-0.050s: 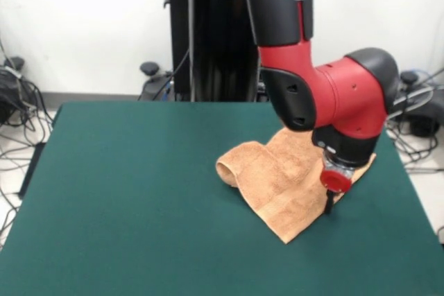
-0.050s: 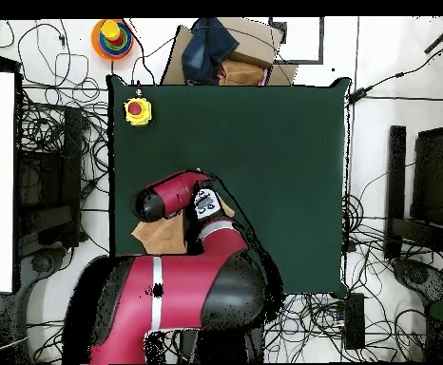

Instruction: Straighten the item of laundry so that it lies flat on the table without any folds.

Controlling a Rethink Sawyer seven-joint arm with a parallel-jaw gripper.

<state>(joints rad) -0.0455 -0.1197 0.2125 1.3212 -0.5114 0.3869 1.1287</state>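
The item of laundry (image 1: 281, 175) is an orange-tan towel lying rumpled on the right half of the green table (image 1: 139, 192). Its left end curls up into a rolled fold, and a striped corner points toward the near edge. My gripper (image 1: 329, 206) hangs from the red wrist and comes down at the towel's right edge, touching or just above the cloth. In the overhead view the arm covers most of the towel (image 2: 149, 234), leaving only tan patches beside the red elbow near the table's (image 2: 282, 171) left edge. The gripper is hidden there.
A yellow box with a red button (image 2: 136, 110) sits on the table's corner in the overhead view. Off the table lie a cardboard box with dark cloth (image 2: 221, 52), a ring-stacking toy (image 2: 112, 36) and many cables.
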